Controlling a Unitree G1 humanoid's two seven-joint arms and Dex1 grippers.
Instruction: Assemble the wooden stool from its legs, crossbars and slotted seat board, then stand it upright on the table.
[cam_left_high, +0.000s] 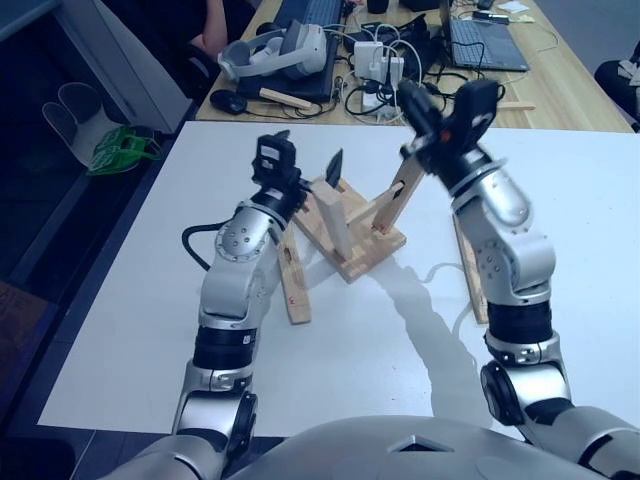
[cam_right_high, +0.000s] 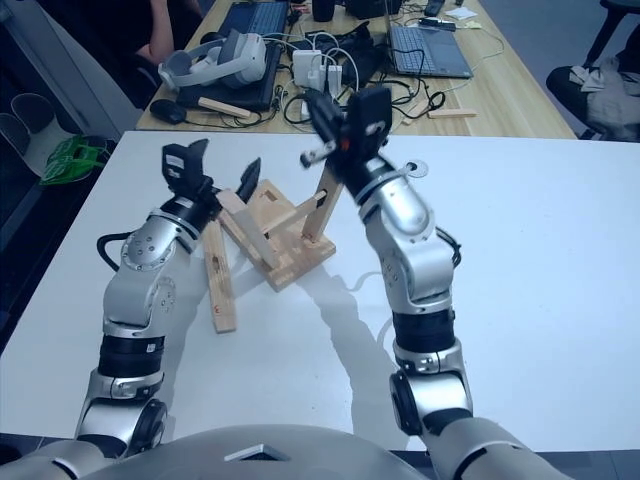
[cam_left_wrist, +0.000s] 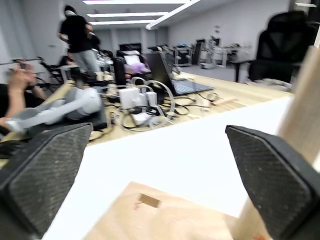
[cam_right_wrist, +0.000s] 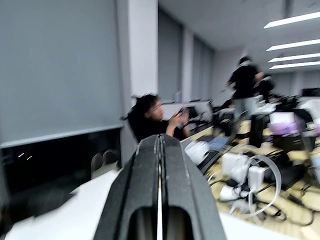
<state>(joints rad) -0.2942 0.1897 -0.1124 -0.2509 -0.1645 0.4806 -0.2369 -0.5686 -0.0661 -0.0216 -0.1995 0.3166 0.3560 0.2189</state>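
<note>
- A white table (cam_left_high: 560, 200) stands in an office, with a desk (cam_left_high: 560, 90) behind it cluttered with laptops and cables.
- The pale wooden seat board (cam_left_high: 365, 255) lies flat on the table, below and ahead of the left pincer (cam_left_high: 305, 165).
- One leg (cam_left_high: 332, 222) stands upright from the board. A second leg (cam_left_high: 400, 195) leans out of it towards the right pincer (cam_right_wrist: 160, 145).
- The left pincer hovers well above the board with its fingers spread wide. The upright leg is just beside one finger; contact cannot be judged.
- The right arm is raised. Its pincer is above the leaning leg's top and points towards the desk, fingers pressed together.
- One loose slat (cam_left_high: 293, 285) lies under the left forearm, and another slat (cam_left_high: 470, 275) lies beside the right forearm.
</note>
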